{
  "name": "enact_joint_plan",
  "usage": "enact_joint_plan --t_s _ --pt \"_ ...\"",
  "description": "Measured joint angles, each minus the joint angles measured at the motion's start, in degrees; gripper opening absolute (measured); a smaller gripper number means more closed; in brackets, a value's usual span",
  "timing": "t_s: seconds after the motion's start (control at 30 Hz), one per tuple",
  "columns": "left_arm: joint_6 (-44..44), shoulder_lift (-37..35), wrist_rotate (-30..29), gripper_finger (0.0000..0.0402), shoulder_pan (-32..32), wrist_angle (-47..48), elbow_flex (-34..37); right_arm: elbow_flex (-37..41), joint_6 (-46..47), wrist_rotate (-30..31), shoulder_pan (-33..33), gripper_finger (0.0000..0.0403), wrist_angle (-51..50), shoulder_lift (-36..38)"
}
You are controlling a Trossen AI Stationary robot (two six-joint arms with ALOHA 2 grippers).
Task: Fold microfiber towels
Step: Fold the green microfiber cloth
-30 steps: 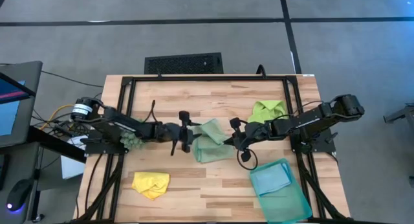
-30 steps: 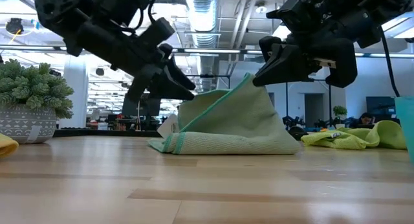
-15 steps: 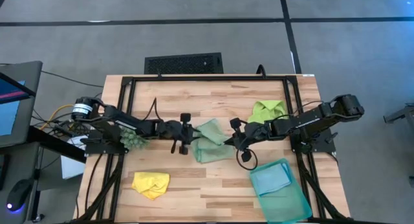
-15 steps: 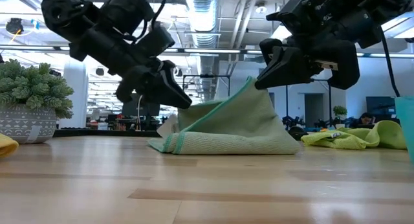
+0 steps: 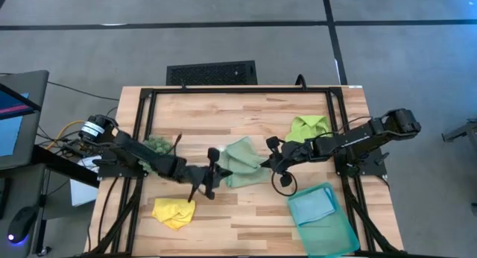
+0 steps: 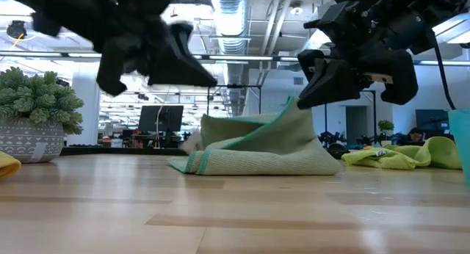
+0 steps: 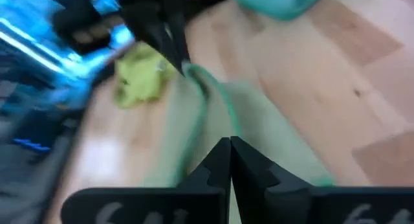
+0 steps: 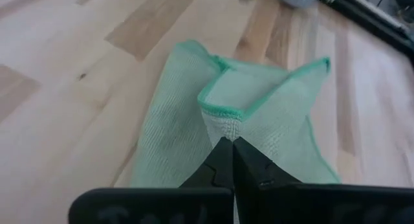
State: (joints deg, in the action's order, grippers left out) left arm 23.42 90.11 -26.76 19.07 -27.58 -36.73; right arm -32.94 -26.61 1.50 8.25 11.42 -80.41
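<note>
1. Nearest to the front edge of the table, the yellow towel (image 5: 174, 212) is lying crumpled and untouched, and the light blue towel (image 5: 311, 206) is resting folded in the teal tray (image 5: 339, 239).
2. In the middle of the table, the pale sage green towel (image 5: 242, 162) is lying half folded, with one corner raised.
3. The left gripper (image 5: 214, 171) is now in the air above the left edge of this towel. A second ago its fingers were wide apart beside the cloth; now they are pressed together. They are not pinching the edge.
4. The right gripper (image 5: 270, 162) is still holding the raised corner, fingers closed tightly on it.
5. This probably means that both arms are getting ready for the next fold.
6. Farther back, the lime green towel (image 5: 308, 127) is waiting near the right arm.
</note>
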Motion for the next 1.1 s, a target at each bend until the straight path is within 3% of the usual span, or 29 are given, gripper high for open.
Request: enact_joint_plan --t_s 0.07,0.13,0.23,0.4,0.53,0.67,0.83,0.93,1.1 --pt "1.86 -0.01 -6.02 0.0004 1.4 -0.36 -0.9 -0.03 0.3 -0.4 -0.02 0.0013 0.3 0.25" --pt "3.91 -0.01 -8.06 0.0013 0.71 -0.37 -1.45 -0.03 1.12 -1.48 0.02 0.0014 -0.18 0.23" --pt "4.83 -0.01 -3.77 0.0045 -2.04 0.09 -1.79 -0.03 1.6 -3.22 0.14 0.0016 -0.23 0.22" --pt "5.35 -0.01 6.46 0.0139 -6.9 5.06 -1.79 -0.03 1.68 -3.53 0.37 0.0013 -0.39 0.22" --pt "4.97 0.62 7.69 0.0201 -7.78 7.46 -1.79 -0.03 1.68 -3.52 0.35 0.0015 -0.72 0.22" --pt "5.37 5.22 4.3 0.0223 -7.76 6.48 -2.1 -0.03 1.26 -3.52 0.35 0.0018 -0.67 0.22" --pt "7.36 12.6 -10.5 0.0205 -7.06 6.66 -4.38 -0.01 1.29 -3.5 0.35 0.0015 -0.69 0.22" --pt "8.03 14.87 -12.81 0.0166 -6.24 7.85 -6.6 -0.01 1.26 -3.25 0.35 0.0015 -0.78 0.22" --pt "6.98 14.88 -13.45 0.0066 -3.99 11.81 -9.82 0.01 1.22 -2.93 0.35 0.0018 -1.38 0.44"
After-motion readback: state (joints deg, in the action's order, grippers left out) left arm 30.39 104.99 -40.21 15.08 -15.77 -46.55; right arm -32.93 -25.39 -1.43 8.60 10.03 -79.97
